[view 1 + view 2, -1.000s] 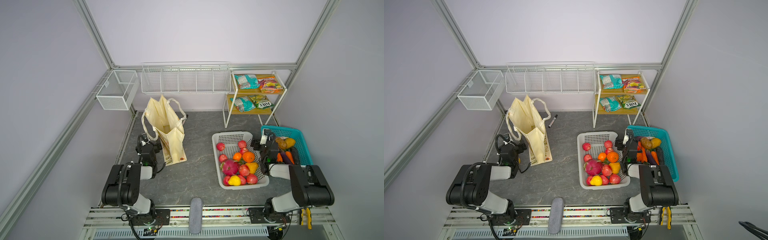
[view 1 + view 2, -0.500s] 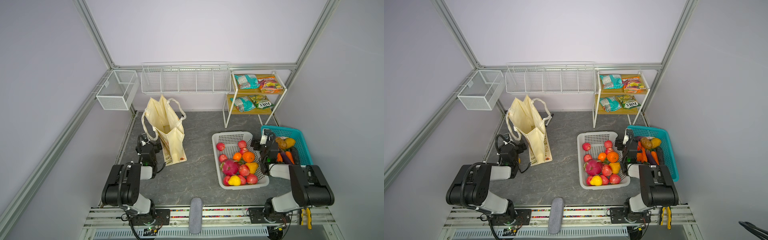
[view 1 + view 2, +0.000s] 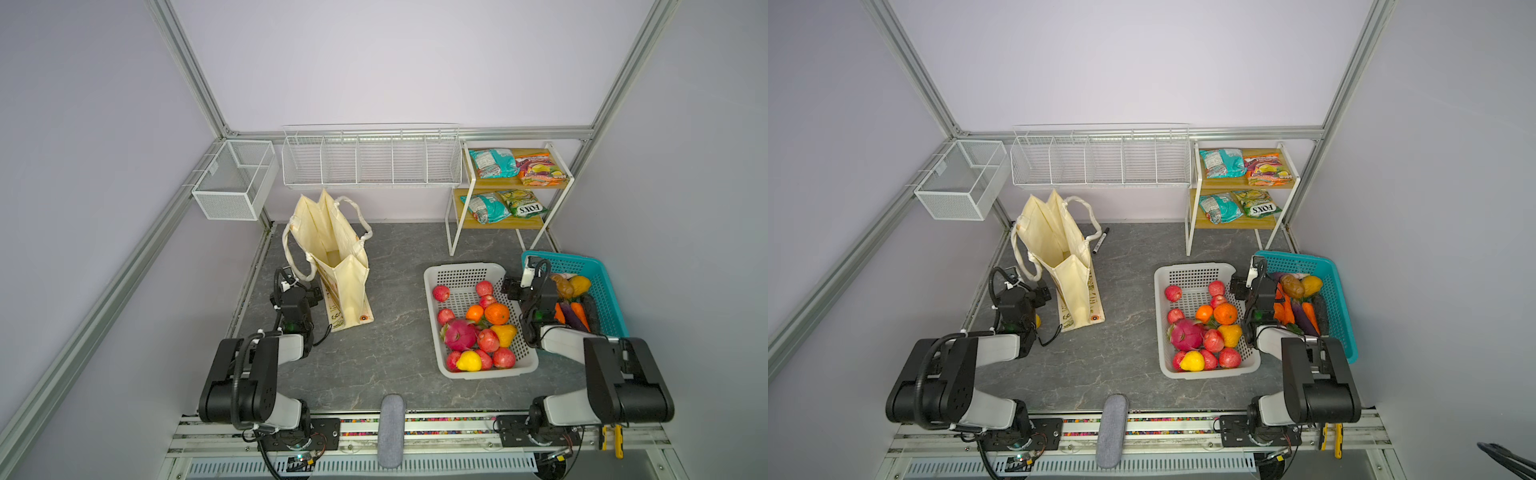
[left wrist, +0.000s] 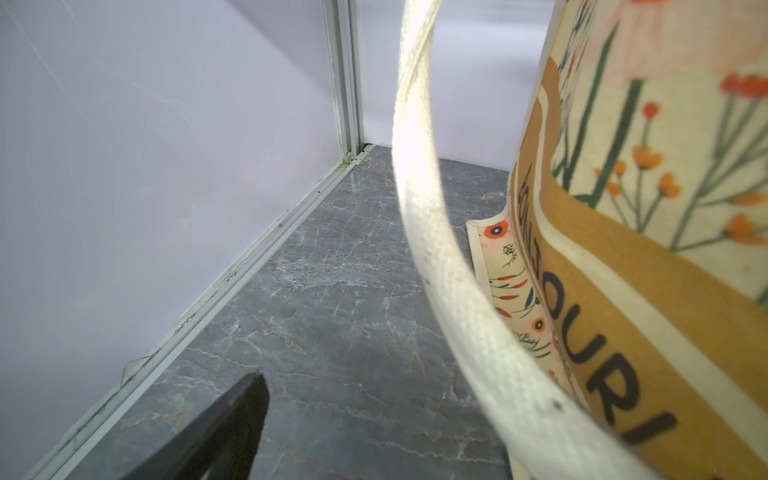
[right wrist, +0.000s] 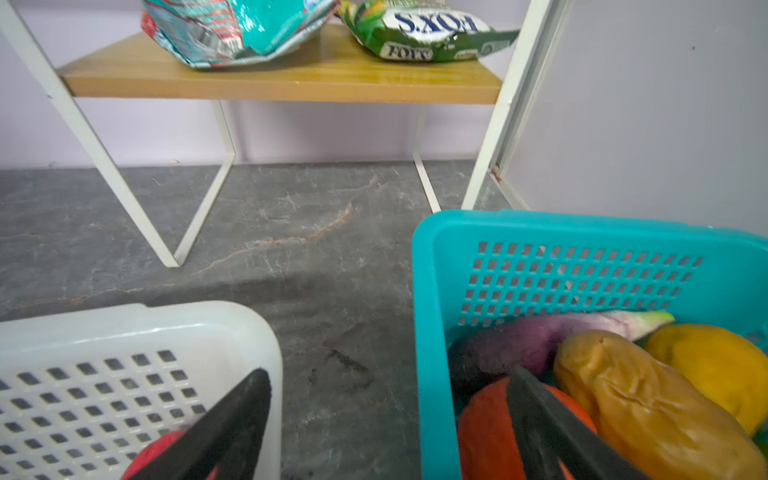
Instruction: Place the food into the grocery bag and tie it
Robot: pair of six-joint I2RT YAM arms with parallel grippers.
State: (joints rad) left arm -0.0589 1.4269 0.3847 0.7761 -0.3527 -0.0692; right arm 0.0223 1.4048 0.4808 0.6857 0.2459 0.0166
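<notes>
Top views: both elbows have shifted slightly towards the front edge in the last second, left gripper [image 3: 309, 293] beside upright grocery bag [image 3: 332, 249], right gripper [image 3: 517, 286] between white basket [image 3: 457, 268] and teal basket [image 3: 598, 270], food [image 3: 488, 340] unpacked; left wrist: jaws wide, rope handle [image 4: 419, 208] ungripped; right wrist: jaws spread, empty, so packing hasn't started.

The grocery bag [image 3: 351, 282] is matt cloth, its handle [image 4: 432, 232] rough woven rope

Left arm [image 3: 286, 347], right arm [image 3: 561, 343], black joints, pale grey shells, looping black cables [image 3: 275, 282], black wedge claw fingers [image 5: 232, 428]
</notes>
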